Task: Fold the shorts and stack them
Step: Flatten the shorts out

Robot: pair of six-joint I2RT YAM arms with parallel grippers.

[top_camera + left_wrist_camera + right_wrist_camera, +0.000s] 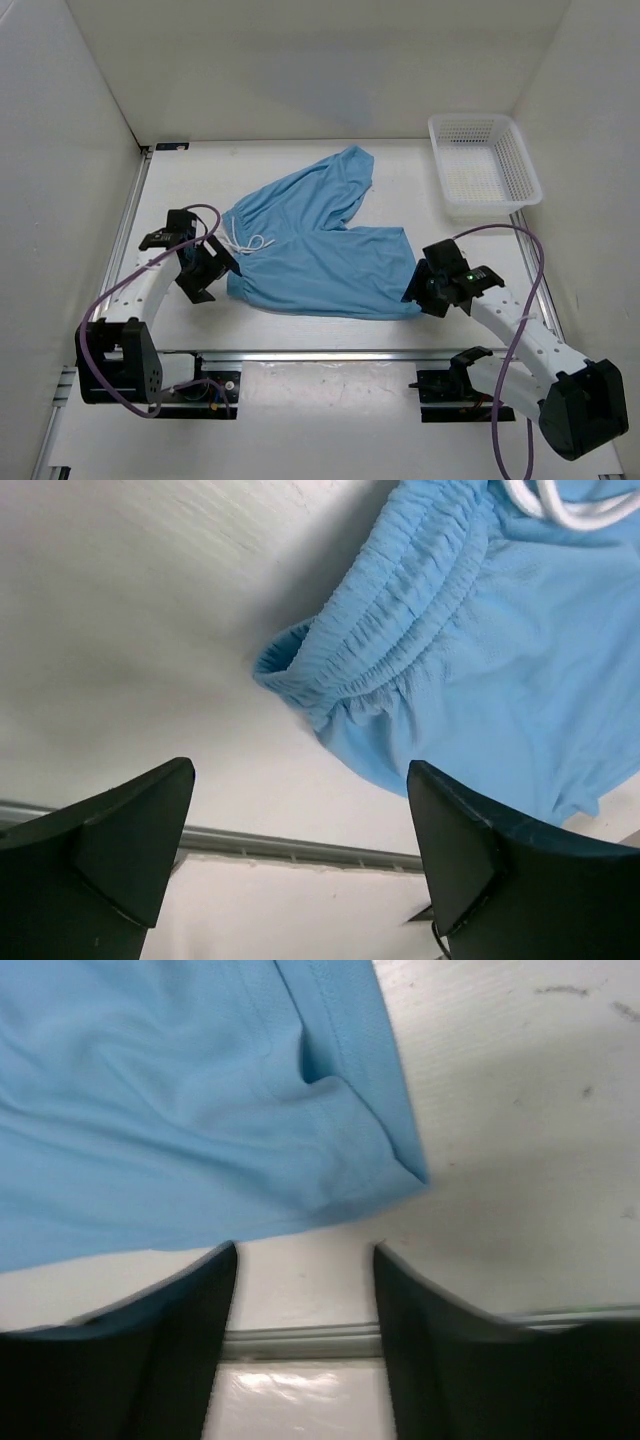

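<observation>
The light blue shorts lie spread on the white table, waistband and white drawstring to the left, one leg running up to the back, the other to the right. My left gripper hovers just left of the waistband corner, jaws wide open and empty. My right gripper sits at the hem corner of the right leg, jaws apart with only bare table between them; the cloth lies just beyond the fingertips.
A white mesh basket stands at the back right of the table. A metal rail runs along the near edge, seen in both wrist views. White walls enclose the left, back and right sides.
</observation>
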